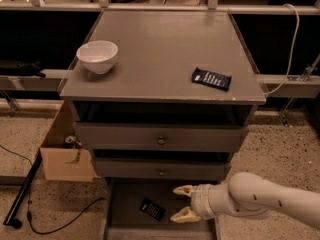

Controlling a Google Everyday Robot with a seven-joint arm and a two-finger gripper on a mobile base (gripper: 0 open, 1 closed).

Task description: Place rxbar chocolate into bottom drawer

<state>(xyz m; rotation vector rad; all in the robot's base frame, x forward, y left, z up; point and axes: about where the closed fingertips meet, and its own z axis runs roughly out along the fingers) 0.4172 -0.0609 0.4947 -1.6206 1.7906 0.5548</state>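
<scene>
Hovering at the lower right of the frame, my tool (184,203) sits over the open bottom drawer (125,199), its two pale fingers spread wide and empty. The rxbar chocolate (152,209) lies flat on the drawer's dark floor at bottom centre, just left of the fingertips and apart from them. Placement looks done to me. Risks from here: lifting out crooked could clip the middle drawer (160,170) front right above the tool, or a low fingertip could snag the bar and drag it toward the drawer's edge. The blue-wrapped bar (211,78) on the worktop (160,44), right of centre, is a lookalike, and reaching for it would be a wrong pick. The bowl (97,55) at upper left is not involved.
</scene>
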